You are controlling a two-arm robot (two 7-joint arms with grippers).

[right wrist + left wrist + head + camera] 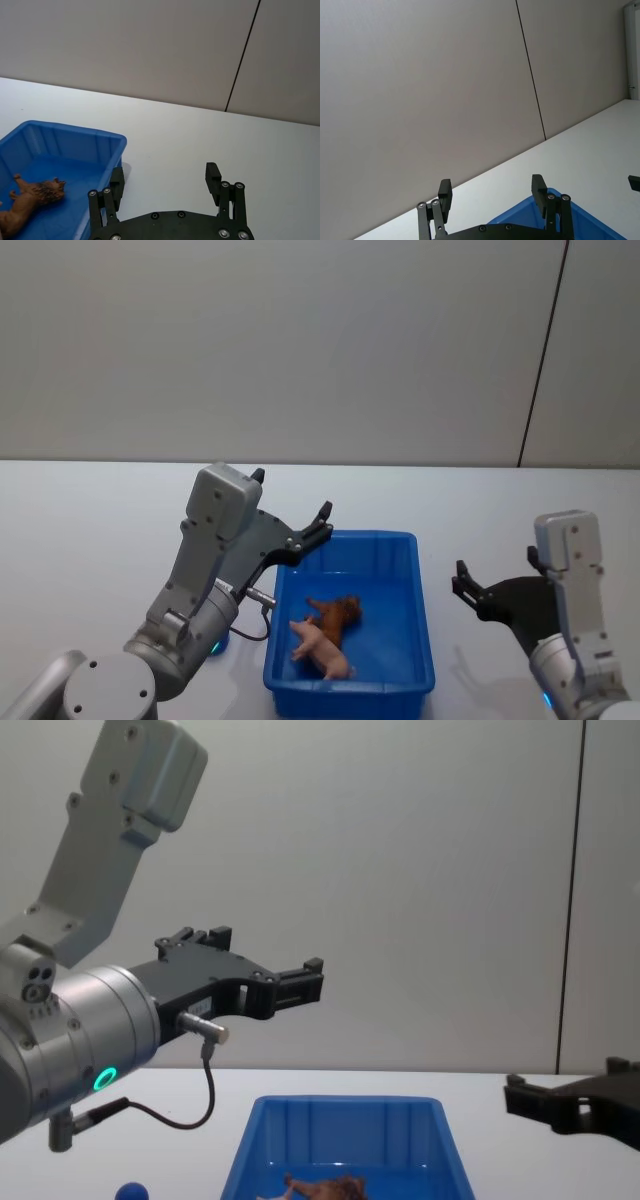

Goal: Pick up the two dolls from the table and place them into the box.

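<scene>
**Q:** How are the arms posing?

**A:** The left arm is bending up high, and the left gripper (491,187) is hovering in the air above the far left corner of the blue box (421,585). Its fingers are spreading wide and gripping nothing. The right gripper (497,565) is hanging low, to the right of the box and apart from it. It too is gaping open and empty.

**Q:** And the toys?

**A:** Both are lying inside the box. The pink pig doll (322,648) is resting in the near half, and the reddish-brown doll (337,615) is touching it just behind. The white table (80,530) is stretching back to a plain grey wall (300,340).
</scene>
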